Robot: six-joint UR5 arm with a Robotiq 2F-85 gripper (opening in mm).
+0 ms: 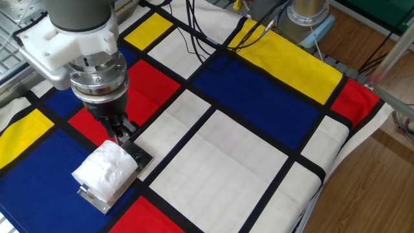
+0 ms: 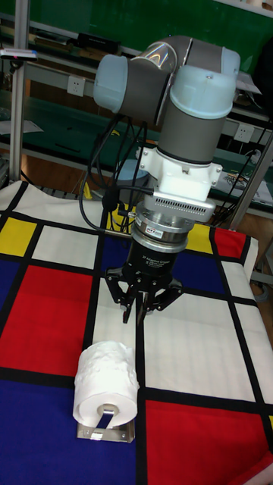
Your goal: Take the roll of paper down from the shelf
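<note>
The roll of paper is white and bumpy and rests on the shelf, a small silver metal stand near the table's front left. The tall fixed view faces the hollow core of the roll of paper, with the shelf under it and a metal tab reaching into the core. My gripper hangs just behind and above the roll without touching it. My gripper points down with its fingers drawn together and nothing between them.
A dark flat plate lies beside the roll, under the fingers. The table wears a cloth of red, blue, yellow and white panels. Black cables run across its back, and the cloth's right edge drops to the floor.
</note>
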